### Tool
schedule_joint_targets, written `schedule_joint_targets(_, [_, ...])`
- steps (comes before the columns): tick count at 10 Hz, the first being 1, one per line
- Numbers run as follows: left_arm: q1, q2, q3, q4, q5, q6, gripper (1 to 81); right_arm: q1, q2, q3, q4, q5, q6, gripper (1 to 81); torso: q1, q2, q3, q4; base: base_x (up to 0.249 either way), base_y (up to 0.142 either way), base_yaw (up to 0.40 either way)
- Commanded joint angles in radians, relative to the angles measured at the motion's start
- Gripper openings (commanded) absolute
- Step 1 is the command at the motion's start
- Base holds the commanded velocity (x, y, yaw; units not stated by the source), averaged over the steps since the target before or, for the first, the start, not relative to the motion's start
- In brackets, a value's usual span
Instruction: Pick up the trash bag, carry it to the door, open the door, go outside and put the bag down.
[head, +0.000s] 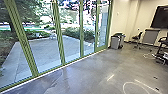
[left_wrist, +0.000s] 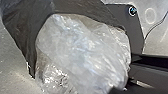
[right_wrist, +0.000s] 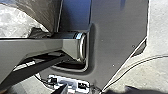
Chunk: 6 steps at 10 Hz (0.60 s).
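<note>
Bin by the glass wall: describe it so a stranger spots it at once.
Follow the green-framed glass wall to its far end, by the pale wall. There stands a grey bin with a dark top. Unlike the grey cabinet past the chair, it sits close to the glass.

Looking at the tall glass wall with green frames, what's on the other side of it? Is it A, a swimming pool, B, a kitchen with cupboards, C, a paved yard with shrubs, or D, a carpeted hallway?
C: through the green-framed glass wall the head view shows pale grey paving edged by leafy green shrubs.
</note>
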Motion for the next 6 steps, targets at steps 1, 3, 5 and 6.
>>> schedule_joint_targets(1, [-0.05,-0.001,0.005,0.003,0.065,0.007,1.0,0.04,0.001,0.002,-0.003,-0.068,0.0,81.1,0.0,0.0,0.0,0.0,-0.064,0.0,0.0])
schedule_joint_targets(3, [-0.05,-0.003,0.005,0.002,0.062,0.005,1.0,0.04,0.001,0.002,-0.004,-0.068,0.0,81.1,0.0,0.0,0.0,0.0,0.0,0.0,0.0])
schedule_joint_targets(5, [-0.05,0.0,0.005,0.003,0.06,0.007,1.0,0.042,0.001,0.002,-0.004,-0.068,0.0,81.1,0.0,0.0,0.0,0.0,0.0,0.0,0.0])
schedule_joint_targets(6, [-0.051,0.002,0.005,0.005,0.058,0.007,1.0,0.042,0.003,0.002,-0.004,-0.068,0.0,81.1,0.0,0.0,0.0,0.0,0.0,0.0,0.0])
